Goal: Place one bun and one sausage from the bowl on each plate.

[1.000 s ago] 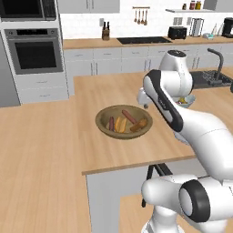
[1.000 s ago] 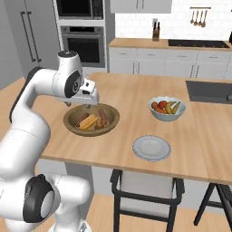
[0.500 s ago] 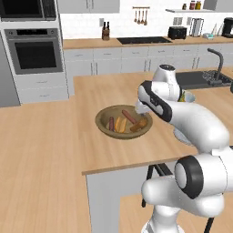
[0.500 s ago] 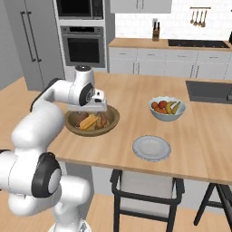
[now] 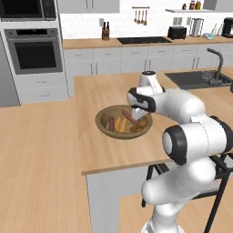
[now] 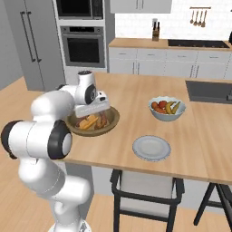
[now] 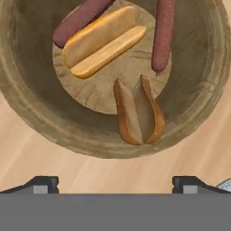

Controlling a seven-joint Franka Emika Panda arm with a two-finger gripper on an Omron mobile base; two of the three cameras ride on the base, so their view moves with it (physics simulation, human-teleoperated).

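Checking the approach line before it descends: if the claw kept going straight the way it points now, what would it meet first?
Probably the wooden bowl, or the split bun lying in it; the open claw looks straight down onto them. Depth is unclear.

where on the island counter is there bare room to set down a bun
Bare wood lies between the wooden bowl and the plate, and beyond the bowl toward the ovens. Crowded: inside the bowl, under the open tool.

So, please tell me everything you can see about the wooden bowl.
The wooden bowl is wide, shallow, round and brown, with a paler flat bottom. It sits upright on the wooden counter. Inside lie two split buns and two dark red sausages. The open end effector hovers above its rim, not touching it.
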